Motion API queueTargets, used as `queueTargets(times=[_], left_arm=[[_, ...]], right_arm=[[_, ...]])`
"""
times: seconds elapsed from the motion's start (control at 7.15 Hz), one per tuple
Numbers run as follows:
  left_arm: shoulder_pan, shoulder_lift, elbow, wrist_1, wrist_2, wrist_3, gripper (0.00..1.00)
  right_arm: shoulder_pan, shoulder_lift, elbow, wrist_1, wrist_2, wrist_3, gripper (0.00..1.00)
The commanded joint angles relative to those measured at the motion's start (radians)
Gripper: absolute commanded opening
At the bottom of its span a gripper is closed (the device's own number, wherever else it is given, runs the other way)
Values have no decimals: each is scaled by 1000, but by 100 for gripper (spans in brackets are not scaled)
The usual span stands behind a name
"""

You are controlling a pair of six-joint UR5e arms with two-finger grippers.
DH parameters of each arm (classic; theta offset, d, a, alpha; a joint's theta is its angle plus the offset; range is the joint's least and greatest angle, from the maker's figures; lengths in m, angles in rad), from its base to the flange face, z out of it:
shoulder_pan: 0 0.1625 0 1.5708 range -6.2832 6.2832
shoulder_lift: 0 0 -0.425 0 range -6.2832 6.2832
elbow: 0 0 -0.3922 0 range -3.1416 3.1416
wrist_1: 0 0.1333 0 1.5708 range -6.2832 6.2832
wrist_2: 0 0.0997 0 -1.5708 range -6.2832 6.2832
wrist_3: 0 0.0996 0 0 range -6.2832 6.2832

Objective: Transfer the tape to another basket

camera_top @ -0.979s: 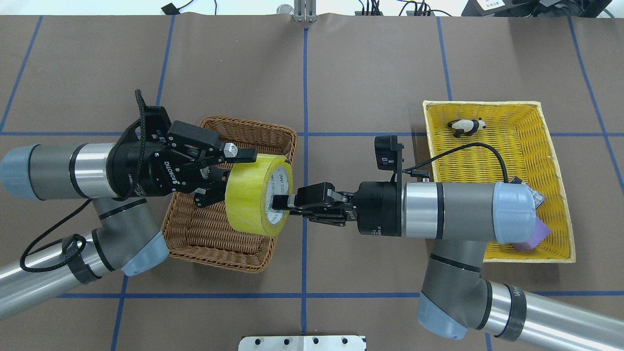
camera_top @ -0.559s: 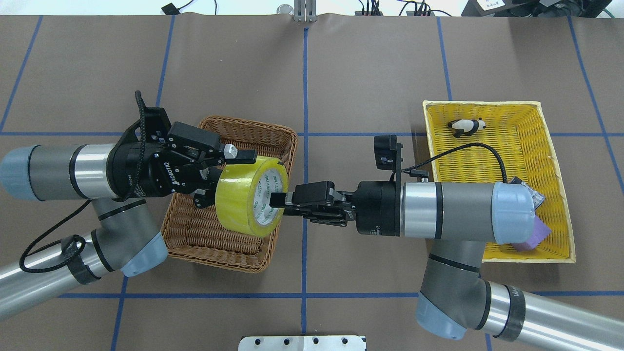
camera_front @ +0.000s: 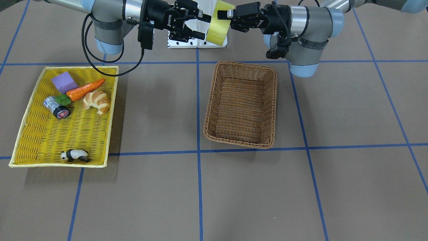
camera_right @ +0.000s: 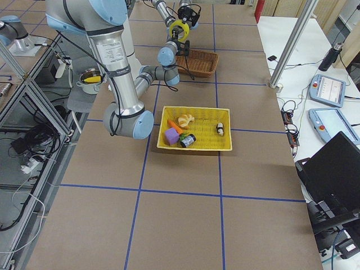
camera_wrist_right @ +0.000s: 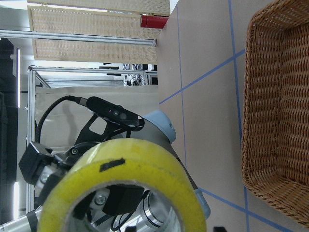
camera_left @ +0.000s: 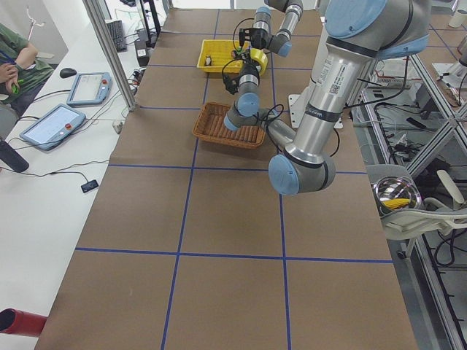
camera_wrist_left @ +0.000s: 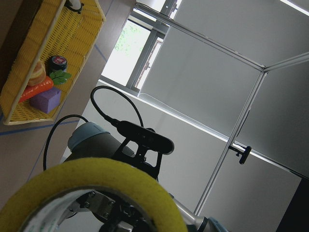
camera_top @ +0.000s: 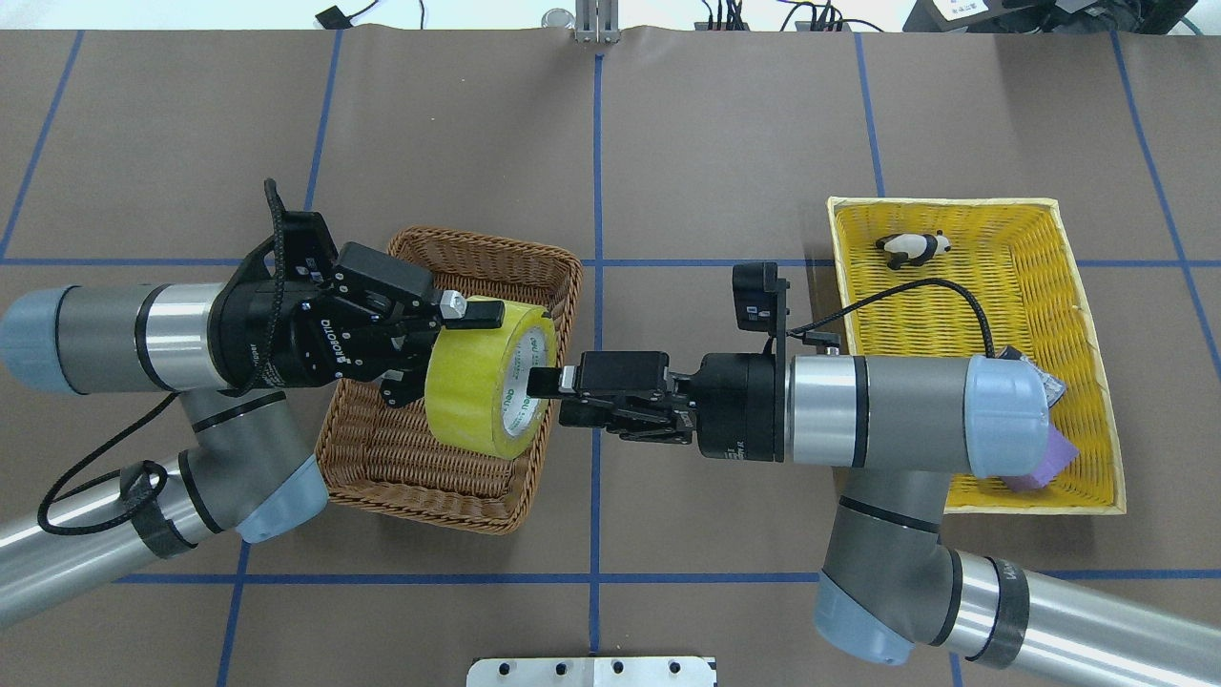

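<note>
The yellow tape roll [camera_top: 477, 382] hangs in the air over the brown wicker basket [camera_top: 496, 258], lying on its side with its core facing right. My right gripper [camera_top: 539, 382] is letting go of the roll's wall, one finger inside the core. My left gripper [camera_top: 448, 358] is closed on the roll. One of its fingers lies on the roll's outside and the other inside its core. In the front view the tape [camera_front: 217, 28] sits between the right gripper [camera_front: 204, 26] and the left gripper [camera_front: 222, 14], above the empty basket [camera_front: 214, 100].
The flat yellow tray [camera_front: 83, 134] holds a purple block [camera_front: 64, 82], a carrot [camera_front: 85, 89], a croissant [camera_front: 97, 102], a silver cylinder [camera_front: 55, 107] and a toy panda [camera_front: 75, 155]. My right forearm crosses over the tray [camera_top: 1049, 286]. The metal base plate [camera_top: 591, 671] is at the near edge.
The left gripper has closed on the tape, and the right gripper has begun to open and let it go. The left arm has barely shifted.
</note>
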State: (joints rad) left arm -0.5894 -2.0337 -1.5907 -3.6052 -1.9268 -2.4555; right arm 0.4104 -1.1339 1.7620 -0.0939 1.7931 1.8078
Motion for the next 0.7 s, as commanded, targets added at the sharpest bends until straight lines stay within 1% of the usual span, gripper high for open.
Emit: queueTargets(times=[0.0, 0.28, 0.42, 0.56], left_arm=[[-1, 16, 0, 0, -65, 0, 0], [-7, 46, 0, 0, -75, 1, 0], [-21, 61, 3, 2, -72, 13, 0], [-42, 105, 0, 17, -69, 117, 0]], right_arm=[[25, -21, 2, 0, 20, -4, 99], [163, -61, -4, -4, 206, -4, 99], [242, -76, -10, -15, 269, -10, 99], [331, -84, -39, -33, 349, -33, 99]])
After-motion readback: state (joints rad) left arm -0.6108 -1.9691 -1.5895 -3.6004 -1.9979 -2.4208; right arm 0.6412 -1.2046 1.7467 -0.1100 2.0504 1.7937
